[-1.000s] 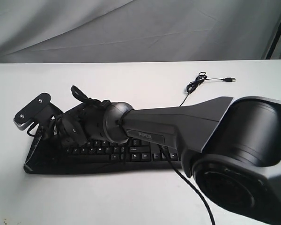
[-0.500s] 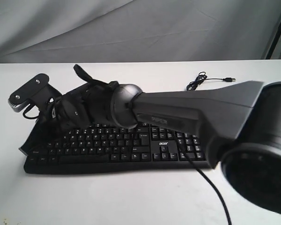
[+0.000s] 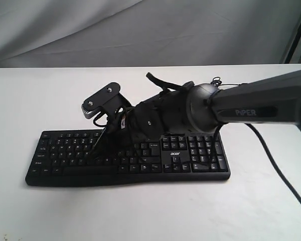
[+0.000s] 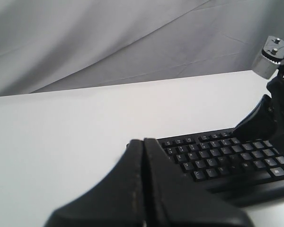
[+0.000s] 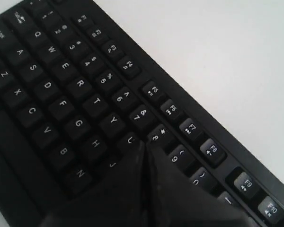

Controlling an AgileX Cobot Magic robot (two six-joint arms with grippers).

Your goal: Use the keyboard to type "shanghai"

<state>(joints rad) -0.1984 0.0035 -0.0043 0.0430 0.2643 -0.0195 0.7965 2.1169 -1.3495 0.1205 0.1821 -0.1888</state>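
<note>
The black keyboard [image 3: 65, 156] with white legends lies flat on the white table [image 3: 35, 100], its acer logo to the right of the main keys. My right gripper [image 3: 96, 148] reaches in from the right and points down over the middle letter keys. In the right wrist view the right gripper [image 5: 144, 144] is shut, fingers pressed together, its tip just beside the U and 8 keys of the keyboard [image 5: 61, 94]. I cannot tell if it touches a key. My left gripper [image 4: 143, 141] is shut and empty, hovering off the end of the keyboard [image 4: 213, 158].
The keyboard's thin USB cable [image 3: 215, 80] coils on the table behind the right arm [image 3: 251, 108]. A black arm cable [image 3: 283, 178] trails across the table at the right. A grey cloth backdrop [image 3: 150, 30] hangs behind the table's far edge.
The right arm has swung rightward along the keyboard, carrying its gripper from the left end toward the middle keys. The left part of the keyboard now shows.
</note>
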